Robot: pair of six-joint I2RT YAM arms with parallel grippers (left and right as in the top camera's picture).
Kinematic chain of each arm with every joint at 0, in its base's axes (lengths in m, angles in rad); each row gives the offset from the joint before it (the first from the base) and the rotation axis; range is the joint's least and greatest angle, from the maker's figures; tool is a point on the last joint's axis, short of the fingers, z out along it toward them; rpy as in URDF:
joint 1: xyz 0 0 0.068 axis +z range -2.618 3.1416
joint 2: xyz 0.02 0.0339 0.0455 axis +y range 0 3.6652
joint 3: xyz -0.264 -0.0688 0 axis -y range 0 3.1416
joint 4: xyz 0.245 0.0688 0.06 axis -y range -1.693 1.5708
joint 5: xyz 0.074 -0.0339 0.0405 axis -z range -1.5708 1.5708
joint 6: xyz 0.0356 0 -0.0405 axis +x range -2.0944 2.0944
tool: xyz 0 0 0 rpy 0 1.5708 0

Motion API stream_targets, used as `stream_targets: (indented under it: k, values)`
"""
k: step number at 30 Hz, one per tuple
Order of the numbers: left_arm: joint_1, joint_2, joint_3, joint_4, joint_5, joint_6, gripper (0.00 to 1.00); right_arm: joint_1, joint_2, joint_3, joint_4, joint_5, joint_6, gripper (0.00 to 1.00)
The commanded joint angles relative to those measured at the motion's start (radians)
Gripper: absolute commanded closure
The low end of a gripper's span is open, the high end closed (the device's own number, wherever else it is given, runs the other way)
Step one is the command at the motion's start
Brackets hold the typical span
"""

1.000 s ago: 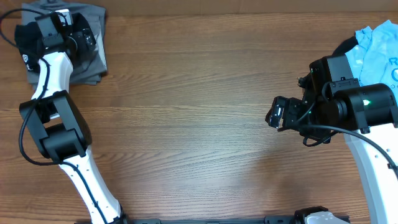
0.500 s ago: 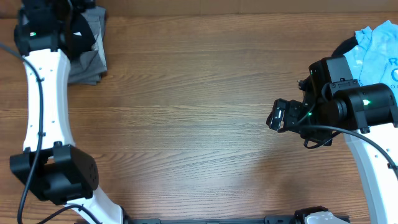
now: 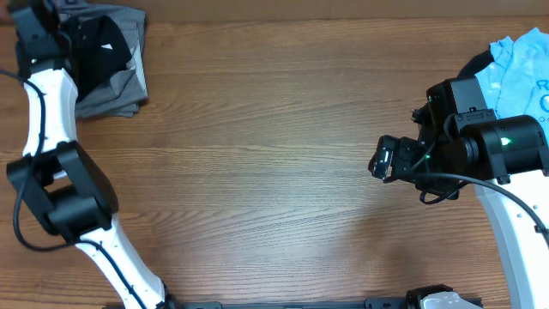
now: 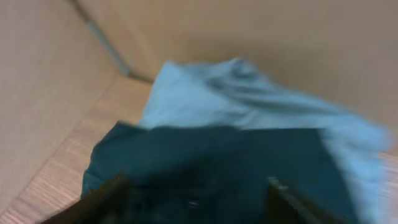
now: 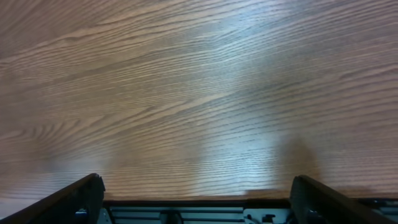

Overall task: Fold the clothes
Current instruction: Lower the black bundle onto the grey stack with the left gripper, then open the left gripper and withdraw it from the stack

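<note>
The clothes lie in two places. At the table's far left corner is a pile of grey trousers (image 3: 120,90) with a black shirt (image 3: 107,47) on top. A light blue T-shirt (image 3: 523,64) lies at the far right edge. My left gripper (image 3: 73,39) is raised well above the black shirt. In the blurred left wrist view its jaws (image 4: 196,199) stand apart with the dark shirt (image 4: 211,155) between and under them, and paler fabric (image 4: 249,93) beyond. My right gripper (image 3: 383,159) hangs open over bare wood (image 5: 199,93), left of the T-shirt, holding nothing.
The wooden table (image 3: 274,172) runs between the two piles. The right arm's body (image 3: 489,146) stands close beside the blue T-shirt. A tan wall (image 4: 249,31) rises just behind the left pile.
The left arm has shifted at the far left corner, its elbow swinging out and back, and its jaws have narrowed over the black shirt. The right arm has not moved.
</note>
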Motion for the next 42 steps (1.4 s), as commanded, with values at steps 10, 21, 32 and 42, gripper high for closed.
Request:
stream_targets:
  k: [10,21,32,42]
  values:
    - [0.084,0.173,-0.007,0.007,-0.057,0.014,0.24,-0.003,-0.003,0.023,0.007,0.032,-0.009,0.00]
    - [0.042,-0.206,-0.007,-0.095,0.208,-0.177,0.00,-0.003,-0.003,0.023,0.005,0.032,0.020,0.00]
    - [-0.013,-0.663,-0.007,-0.401,0.327,-0.216,0.00,-0.003,-0.006,0.024,0.085,0.032,-0.010,0.00]
    - [-0.018,-1.010,-0.007,-0.874,0.617,-0.260,0.00,-0.002,-0.112,0.023,0.135,0.029,-0.010,0.02]
